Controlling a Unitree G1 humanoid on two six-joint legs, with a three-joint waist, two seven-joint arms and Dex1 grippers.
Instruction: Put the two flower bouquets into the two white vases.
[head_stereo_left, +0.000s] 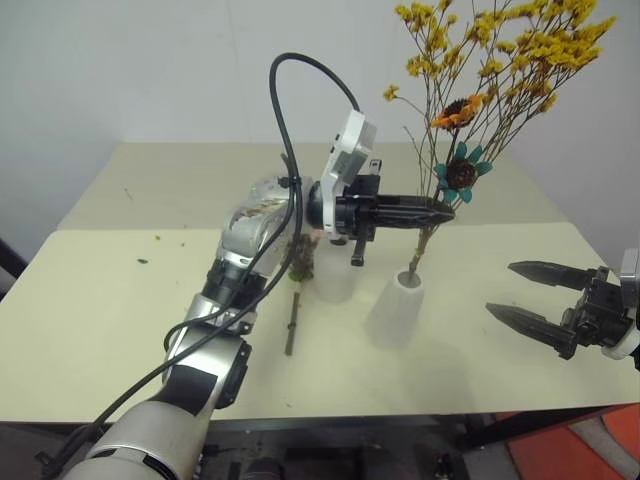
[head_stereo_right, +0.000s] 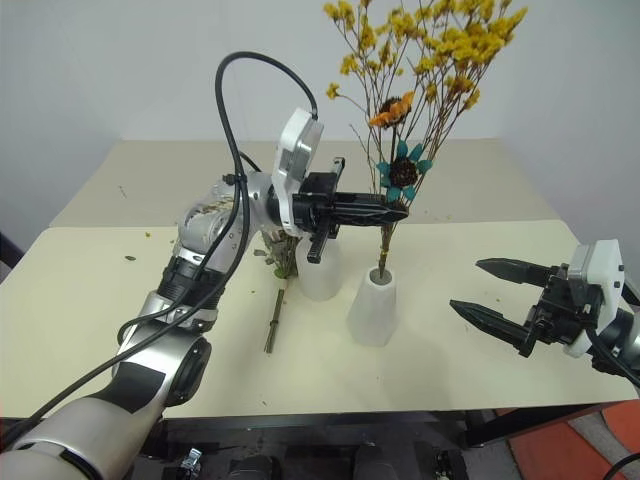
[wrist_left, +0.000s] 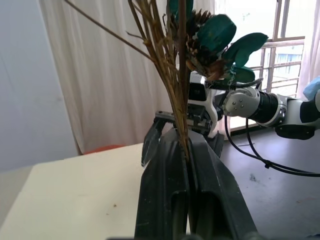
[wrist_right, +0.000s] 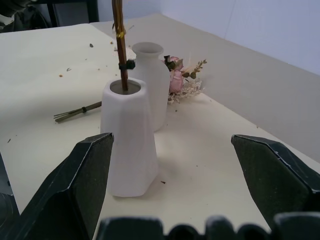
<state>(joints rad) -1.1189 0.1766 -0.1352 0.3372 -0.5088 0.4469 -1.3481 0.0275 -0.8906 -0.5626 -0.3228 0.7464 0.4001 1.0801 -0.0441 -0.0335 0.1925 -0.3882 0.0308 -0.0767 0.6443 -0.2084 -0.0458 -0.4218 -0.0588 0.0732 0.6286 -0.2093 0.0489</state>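
Table (head_stereo_left: 120, 300) is big and mostly bare: lots of open room on the left half and along the near right, where my right gripper (head_stereo_left: 545, 295) hovers well above the surface with its fingers spread wide, holding nothing, well clear of both vases. Near edge runs just beyond the vases' front; far edge and wall are well behind them.

My left gripper (head_stereo_left: 440, 212) is clamped tight on the stems of the yellow bouquet (head_stereo_left: 500, 50), which stands almost upright with its stem end already down in the mouth of the cone vase (head_stereo_left: 398, 312).

Biggest risk, as I judge it: the yellow bouquet is tall and top-heavy and the cone vase looks light, so if I let go while the stems lean, or drag sideways as I pull out, the vase could tip, likely toward the bottle vase (head_stereo_left: 335, 280) just beside it on the left. My left forearm also hangs over the bottle vase, so a low retreat may knock it.

Smaller risk: stems catching on my fingers and lifting back out.

The pink rose bouquet (wrist_right: 180, 80) lies flat on the table behind and left of the bottle vase, stem (head_stereo_left: 292, 320) pointing near; it sits close to the vase, so room to grab it is tight.
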